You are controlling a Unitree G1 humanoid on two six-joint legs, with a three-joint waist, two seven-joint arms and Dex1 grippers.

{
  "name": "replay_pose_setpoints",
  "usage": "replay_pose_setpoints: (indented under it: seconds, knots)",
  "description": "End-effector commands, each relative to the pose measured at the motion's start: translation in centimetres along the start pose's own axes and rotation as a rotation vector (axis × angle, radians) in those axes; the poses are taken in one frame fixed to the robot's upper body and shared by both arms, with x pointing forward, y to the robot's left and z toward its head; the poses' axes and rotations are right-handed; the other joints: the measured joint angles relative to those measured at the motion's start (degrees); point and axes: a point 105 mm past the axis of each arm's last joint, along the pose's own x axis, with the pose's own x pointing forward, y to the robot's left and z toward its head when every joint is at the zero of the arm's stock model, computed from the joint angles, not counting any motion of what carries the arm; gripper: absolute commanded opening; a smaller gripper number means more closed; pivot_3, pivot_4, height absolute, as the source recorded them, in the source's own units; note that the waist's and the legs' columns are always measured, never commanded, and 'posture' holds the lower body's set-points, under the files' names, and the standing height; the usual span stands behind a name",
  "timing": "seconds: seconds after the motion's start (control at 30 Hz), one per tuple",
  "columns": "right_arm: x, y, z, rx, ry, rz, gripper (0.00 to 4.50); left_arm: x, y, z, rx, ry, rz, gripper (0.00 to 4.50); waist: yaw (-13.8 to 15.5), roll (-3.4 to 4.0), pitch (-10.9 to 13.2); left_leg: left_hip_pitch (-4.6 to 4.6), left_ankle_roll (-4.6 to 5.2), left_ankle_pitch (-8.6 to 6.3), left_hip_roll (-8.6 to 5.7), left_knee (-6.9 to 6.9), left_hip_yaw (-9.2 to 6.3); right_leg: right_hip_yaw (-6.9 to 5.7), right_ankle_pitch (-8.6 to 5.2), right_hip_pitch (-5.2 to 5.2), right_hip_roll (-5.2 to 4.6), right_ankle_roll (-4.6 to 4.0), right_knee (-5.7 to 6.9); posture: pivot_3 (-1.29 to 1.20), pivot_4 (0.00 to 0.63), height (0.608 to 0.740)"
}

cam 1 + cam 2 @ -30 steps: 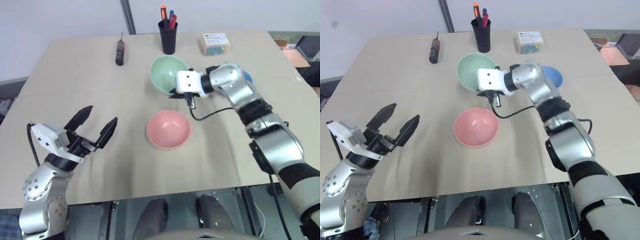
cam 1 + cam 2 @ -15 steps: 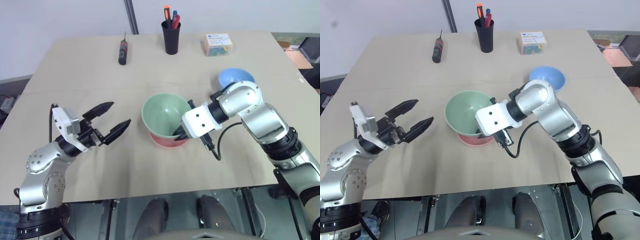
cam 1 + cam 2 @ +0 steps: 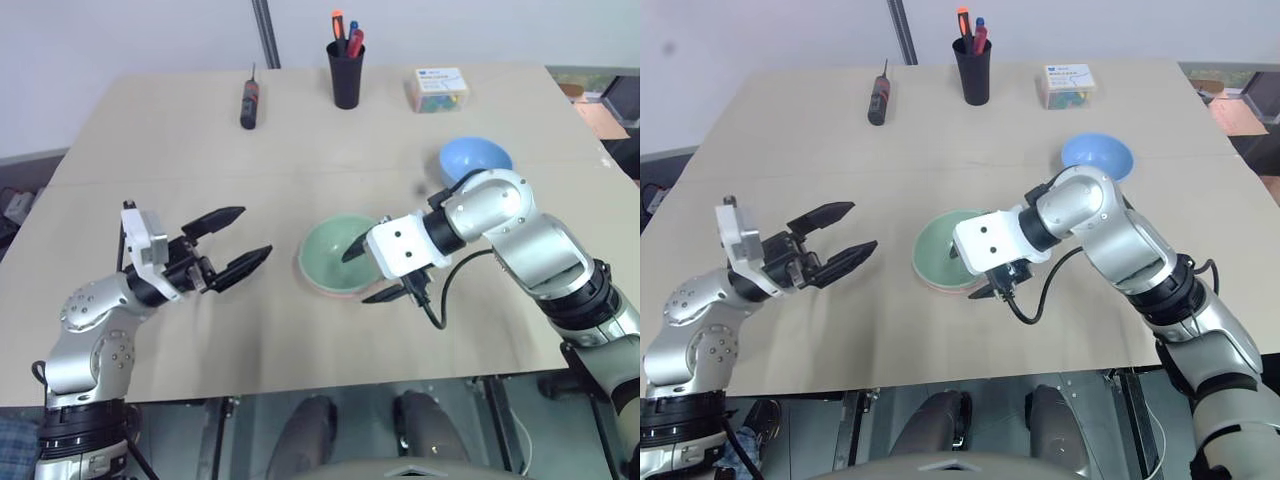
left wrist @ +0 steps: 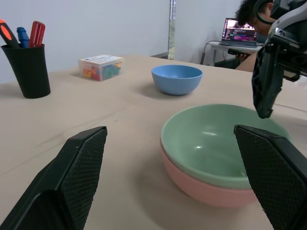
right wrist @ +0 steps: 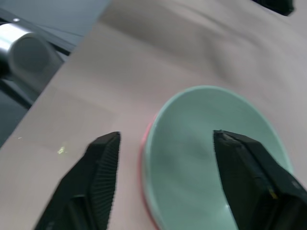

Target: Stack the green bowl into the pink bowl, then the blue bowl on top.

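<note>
near the middle of the table, the green bowl sits nested inside the pink bowl, whose rim shows as a thin salmon edge beneath it. the right gripper hovers at the near right edge of the pair with its two black fingers spread, one over the bowl's inside and one outside the rim, gripping nothing as far as the views show. so the first stacking step looks done, with the release just made. the blue bowl stands alone farther back and to the right, well apart from the stack, upright and untouched. the left gripper is held off to the left of the stack, its fingers wide apart and empty, pointing toward the bowls. next, by my reading, the right arm needs to lift clear of the green rim without nudging the stack, swing back to the blue bowl, pinch its rim, and carry it over to drop squarely into the green one.
</note>
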Motion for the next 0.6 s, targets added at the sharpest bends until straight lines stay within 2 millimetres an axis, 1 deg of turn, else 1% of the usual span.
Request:
replay_pose_setpoints:
  seconds: [0.03,0.07,0.13,0.23,0.33,0.4,0.5,0.6]
  knots:
    - [-3.3,-2.9,0.1,0.015,0.009,-0.161,3.15,0.8,-0.2,0.9,0.008,-0.048,-0.015,4.5,0.02,0.0,0.0,0.0,0.0,0.0,-0.01,0.01,0.0,0.0,0.0,0.0,-0.01,0.0,0.0,0.0,0.15,0.74]
    - [-4.3,-3.6,-0.6,0.043,0.028,-0.206,3.15,1.1,-0.4,1.1,0.002,-0.064,-0.018,4.5,0.02,-0.01,-0.01,0.0,0.0,0.0,-0.02,0.02,0.0,0.0,0.0,0.0,-0.01,0.0,0.0,0.0,0.15,0.74]
    - [-6.3,-5.0,-2.7,0.104,0.082,-0.303,3.15,1.9,-1.0,1.3,-0.002,-0.089,-0.04,4.5,0.07,-0.02,-0.01,0.0,0.0,0.0,-0.03,0.02,0.01,0.0,0.0,0.01,-0.02,0.0,-0.01,0.0,0.15,0.74]
    - [-9.0,-6.5,-5.9,0.186,0.143,-0.44,3.15,3.1,-1.3,1.9,-0.007,-0.131,-0.044,4.5,0.22,-0.04,-0.01,-0.01,0.01,0.0,-0.06,0.04,0.0,-0.01,0.0,0.03,-0.03,0.0,-0.01,0.0,0.15,0.74]
    - [-12.2,-6.9,-10.2,0.29,0.225,-0.574,3.15,4.9,-2.0,2.8,-0.019,-0.198,-0.057,4.5,0.14,-0.04,-0.01,-0.02,0.01,0.0,-0.06,0.04,0.03,0.02,0.0,0.02,-0.02,0.0,0.01,0.0,0.15,0.74]
    - [-13.8,-6.9,-12.3,0.346,0.264,-0.641,3.15,5.6,-2.5,3.0,-0.029,-0.222,-0.077,4.5,0.11,-0.05,0.0,-0.03,0.01,0.0,-0.06,0.04,0.06,0.03,0.0,0.02,-0.02,0.01,0.0,0.0,0.15,0.74]
    - [-14.8,-6.9,-14.7,0.405,0.302,-0.702,3.15,6.1,-2.8,3.1,-0.036,-0.232,-0.096,4.5,-0.38,-0.05,0.0,-0.02,0.01,0.0,-0.06,0.02,0.17,0.12,0.0,-0.01,0.0,0.01,0.0,0.0,0.15,0.74]
    - [-14.9,-6.4,-17.9,0.497,0.349,-0.754,3.15,6.5,-2.7,2.9,-0.041,-0.237,-0.097,4.5,-1.06,-0.05,0.0,0.05,0.01,0.01,0.02,-0.04,0.25,0.2,0.0,-0.01,0.2,0.01,0.01,0.0,0.15,0.74]
